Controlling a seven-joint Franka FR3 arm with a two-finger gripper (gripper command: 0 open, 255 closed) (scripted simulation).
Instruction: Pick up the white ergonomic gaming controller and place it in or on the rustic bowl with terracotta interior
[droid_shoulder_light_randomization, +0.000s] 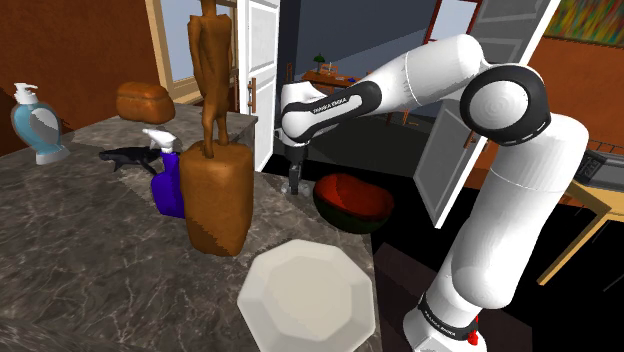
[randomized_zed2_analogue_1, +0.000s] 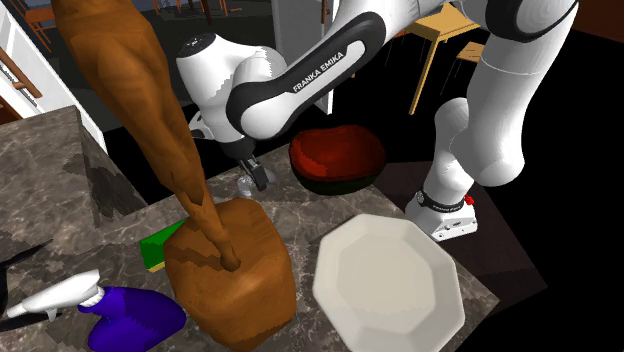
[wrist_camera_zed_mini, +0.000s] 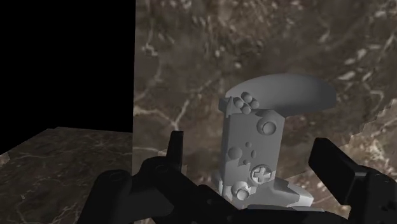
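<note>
The pale grey gaming controller (wrist_camera_zed_mini: 251, 143) lies flat on the dark marble counter (wrist_camera_zed_mini: 191, 57), close to the counter's edge. My black gripper (wrist_camera_zed_mini: 253, 159) hangs just above it, open, with one finger on each side and a gap between each finger and the controller's body. In the shoulder view the gripper (droid_shoulder_light_randomization: 294, 180) points down at the counter's far edge, just left of the bowl (droid_shoulder_light_randomization: 353, 200). The bowl has a dark outside and a red-brown inside and holds nothing. From the second exterior view the gripper (randomized_zed2_analogue_1: 250, 178) stands left of the bowl (randomized_zed2_analogue_1: 337, 158).
A tall brown figure on a brown block (droid_shoulder_light_randomization: 215, 195) stands near the gripper, with a purple spray bottle (droid_shoulder_light_randomization: 168, 185) beside it. A white octagonal plate (droid_shoulder_light_randomization: 308, 297) lies near the stand. Farther off are a soap dispenser (droid_shoulder_light_randomization: 35, 125) and a brown loaf (droid_shoulder_light_randomization: 145, 100). A black area lies past the counter's edge.
</note>
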